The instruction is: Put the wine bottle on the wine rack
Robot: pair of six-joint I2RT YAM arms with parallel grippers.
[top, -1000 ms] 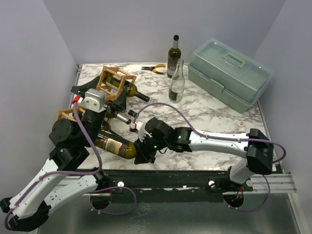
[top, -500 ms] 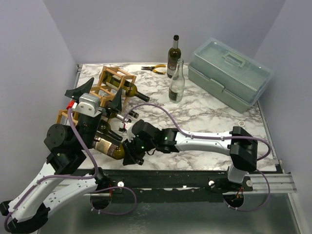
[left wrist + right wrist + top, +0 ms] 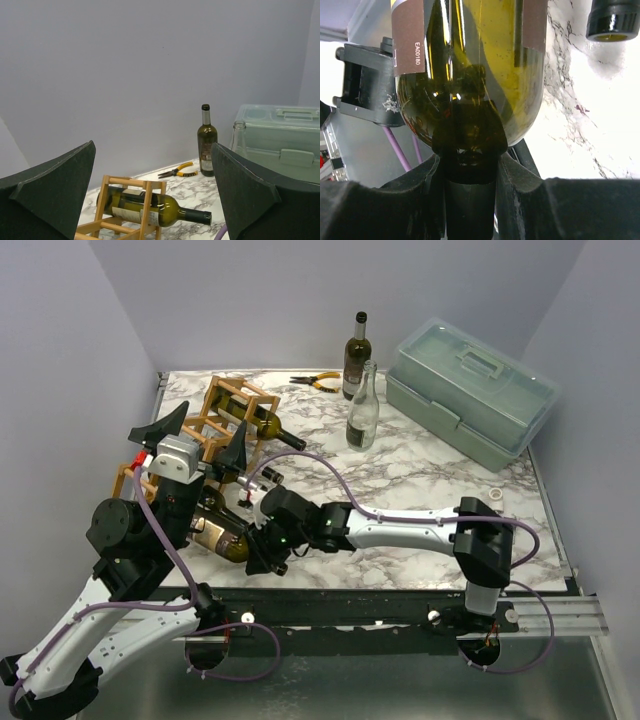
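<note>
Right end effector pinches the wine bottle at its neck; left end effector gapes empty. I judge it heavy, slippery.

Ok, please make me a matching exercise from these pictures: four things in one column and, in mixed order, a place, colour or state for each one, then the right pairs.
Things
1. pliers
2. clear bottle
3. toolbox
4. left gripper

Descriptions
A. pale green, at the back right of the table
B. wide open, holding nothing
C. upright, beside the dark bottle
D. lying flat near the table's back edge, yellow handles

Pairs: 1-D, 2-C, 3-A, 4-B
</note>
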